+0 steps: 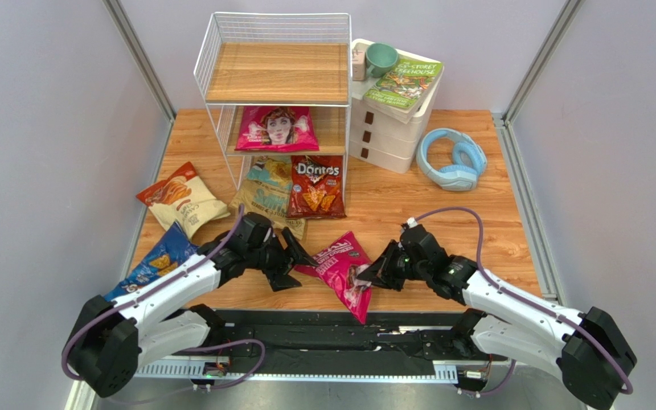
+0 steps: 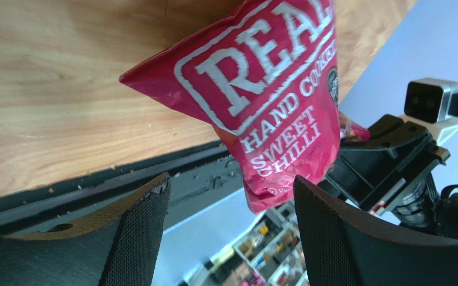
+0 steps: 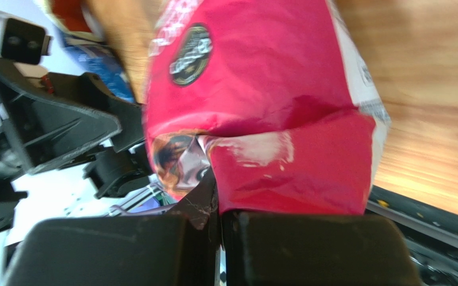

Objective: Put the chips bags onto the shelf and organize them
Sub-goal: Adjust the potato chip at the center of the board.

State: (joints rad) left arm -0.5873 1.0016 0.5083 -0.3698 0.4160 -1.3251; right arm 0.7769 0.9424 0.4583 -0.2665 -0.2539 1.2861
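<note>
Magenta foil is what the coming move turns on: the sweet-chilli chips bag [image 1: 338, 266] sits at the near edge of the table [image 1: 443, 213], between the two arms, its long axis slanting from far left to near right. The right gripper [image 1: 369, 275] is clamped on the bag's near right side; the left gripper [image 1: 295, 259] stands with its jaws wide apart just beside the bag's left edge, holding nothing. The shelf [image 1: 276, 73] lies straight beyond, at the far side, its top tier bare and another magenta bag [image 1: 277, 128] on the middle tier. A red Doritos bag [image 1: 316, 186] and a tan-and-teal bag [image 1: 263, 192] lie at its foot; whether on the lowest tier or on the wood before it I cannot tell.

By my reading the bag must travel away from the bases and a little leftward; the right arm has it, though the left is nearer the shelf's front.

Only the overhead view shows the shelf. The left wrist view shows the bag ahead of its fingertips, not between them, with its lower end past the table edge. The right wrist view alone shows the pinch itself, foil creased and bunched where the pads meet.
</note>
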